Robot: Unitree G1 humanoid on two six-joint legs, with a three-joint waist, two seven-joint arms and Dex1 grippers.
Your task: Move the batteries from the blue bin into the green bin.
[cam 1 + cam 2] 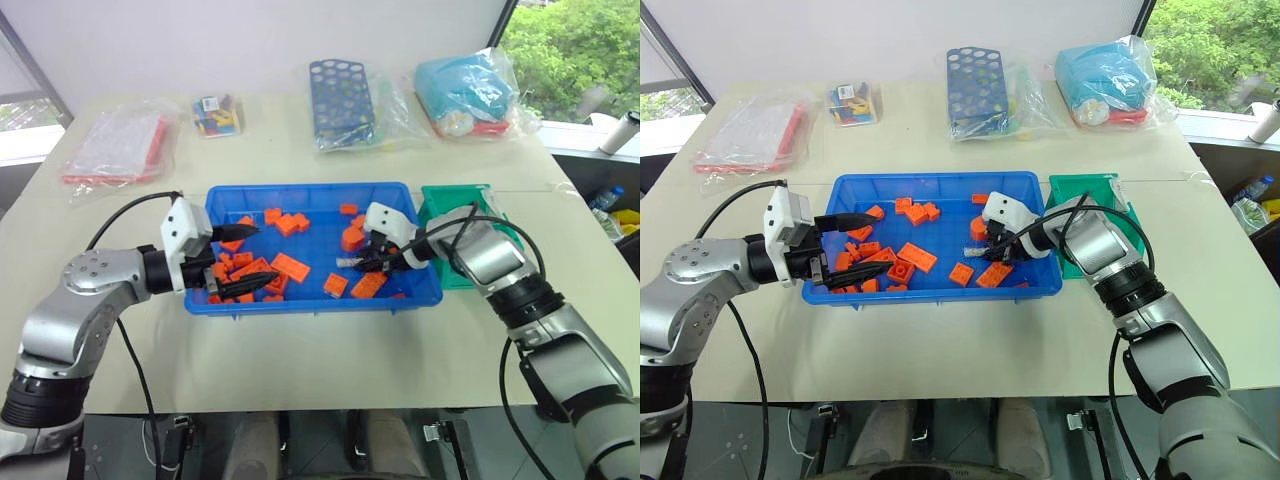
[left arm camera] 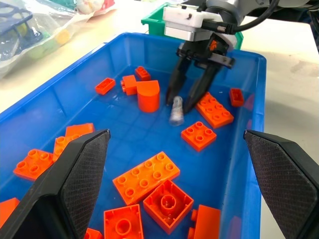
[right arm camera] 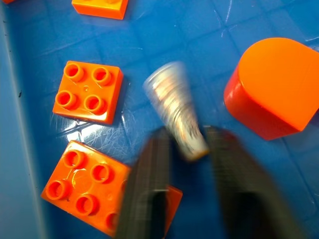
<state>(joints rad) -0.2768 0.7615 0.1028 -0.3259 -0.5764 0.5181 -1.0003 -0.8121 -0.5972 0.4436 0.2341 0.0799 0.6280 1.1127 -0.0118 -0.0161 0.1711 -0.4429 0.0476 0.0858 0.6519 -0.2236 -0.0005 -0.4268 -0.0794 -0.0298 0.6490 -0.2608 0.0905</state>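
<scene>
One battery (image 2: 176, 110) shows in the blue bin (image 1: 300, 300), clamped in the right gripper (image 2: 183, 102) jaws among many orange blocks (image 2: 146, 175). The left gripper (image 2: 177, 174) jaws stand apart; one green bin (image 1: 1080, 190) sits beside.

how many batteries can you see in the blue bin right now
1: a battery pinched between the right tool's fingers over the blue bin's right half. Others may lie hidden under the orange blocks.

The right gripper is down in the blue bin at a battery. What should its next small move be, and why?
Probably a short, straight lift. The right gripper has its fingers pinched on one end of a battery, low among the orange blocks in the blue bin. Raising it first should clear the blocks and the bin's rim before any swing toward the green bin beside it.
</scene>
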